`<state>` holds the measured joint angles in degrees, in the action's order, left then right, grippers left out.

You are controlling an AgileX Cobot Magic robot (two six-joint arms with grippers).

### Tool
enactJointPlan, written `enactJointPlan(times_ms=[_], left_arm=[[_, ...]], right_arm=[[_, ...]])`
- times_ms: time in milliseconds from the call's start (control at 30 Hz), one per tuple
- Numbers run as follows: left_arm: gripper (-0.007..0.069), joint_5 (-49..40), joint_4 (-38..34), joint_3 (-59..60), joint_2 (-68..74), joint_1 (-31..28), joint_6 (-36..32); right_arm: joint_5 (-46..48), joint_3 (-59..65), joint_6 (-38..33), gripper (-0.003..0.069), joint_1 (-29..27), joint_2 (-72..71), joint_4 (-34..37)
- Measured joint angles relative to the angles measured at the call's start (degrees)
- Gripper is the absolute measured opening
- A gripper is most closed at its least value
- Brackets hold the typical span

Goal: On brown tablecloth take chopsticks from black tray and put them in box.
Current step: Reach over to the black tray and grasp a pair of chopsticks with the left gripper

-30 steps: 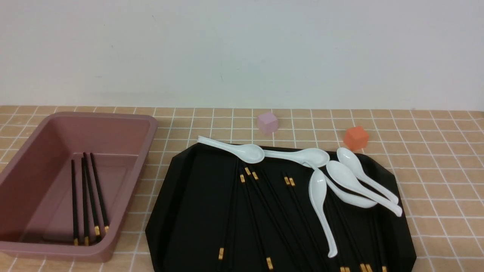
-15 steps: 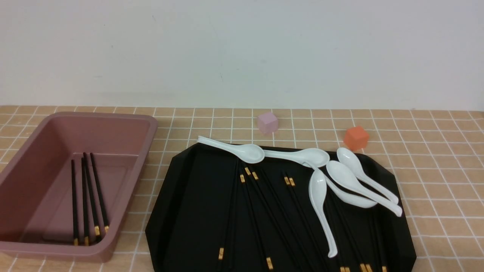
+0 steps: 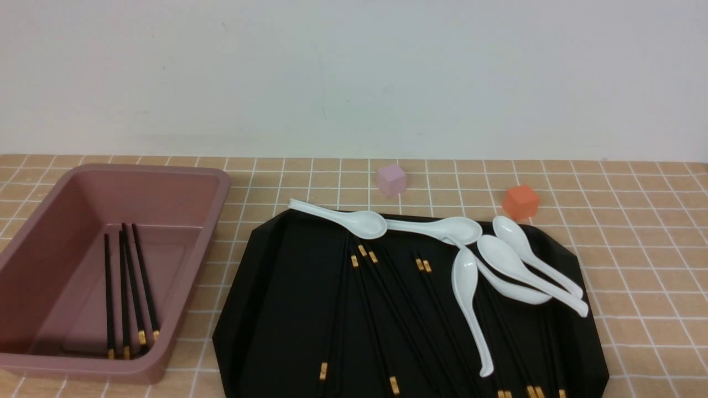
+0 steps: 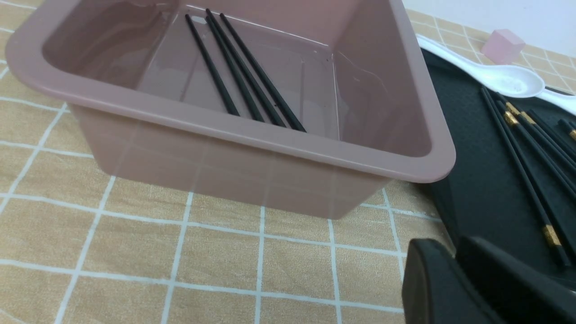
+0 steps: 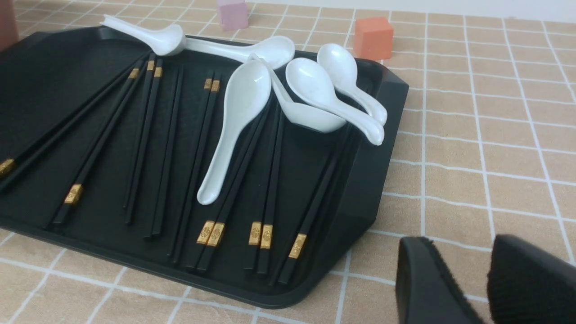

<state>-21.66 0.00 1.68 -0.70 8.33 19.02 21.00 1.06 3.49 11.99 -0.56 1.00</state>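
Observation:
The black tray (image 3: 276, 309) lies on the brown tablecloth (image 3: 636, 249), with several black chopsticks (image 3: 363, 250) lying lengthwise in it, some under white spoons (image 3: 464, 287). The pink-brown box (image 3: 182, 182) stands left of the tray and holds four chopsticks (image 3: 124, 287). Neither gripper shows in the front view. In the left wrist view my left gripper (image 4: 455, 254) is slightly open and empty, over the cloth by the near corner of the box (image 4: 270, 139) and the tray's edge (image 4: 472, 180). In the right wrist view my right gripper (image 5: 463, 245) is open and empty, over the cloth beside the tray's (image 5: 45, 67) near right corner and its chopsticks (image 5: 211, 232).
A pink cube (image 3: 391, 179) and an orange cube (image 3: 520, 201) sit on the cloth behind the tray. Several white spoons (image 5: 238, 108) lie across the tray's far and right parts. A white wall stands behind the table.

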Motion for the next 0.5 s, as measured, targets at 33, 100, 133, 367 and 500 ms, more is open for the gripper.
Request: enactJointPlan(times_ms=[33, 100, 133, 367, 500], left_arm=[[0.0095, 0.0, 0.0, 0.0, 0.0, 0.0, 0.0], [0.0097, 0.0, 0.0, 0.0, 0.0, 0.0, 0.0], [0.0097, 0.0, 0.0, 0.0, 0.0, 0.0, 0.0], [0.0100, 0.0, 0.0, 0.0, 0.0, 0.0, 0.0], [0.0102, 0.1, 0.0, 0.0, 0.0, 0.0, 0.0]], right_arm=[[0.0, 0.0, 0.0, 0.0240, 0.0, 0.0, 0.0], [0.0, 0.0, 0.0, 0.0240, 0.0, 0.0, 0.0], [0.0, 0.0, 0.0, 0.0240, 0.0, 0.0, 0.0], [0.0, 0.0, 0.0, 0.0240, 0.0, 0.0, 0.0], [0.0, 0.0, 0.0, 0.0240, 0.0, 0.0, 0.0]])
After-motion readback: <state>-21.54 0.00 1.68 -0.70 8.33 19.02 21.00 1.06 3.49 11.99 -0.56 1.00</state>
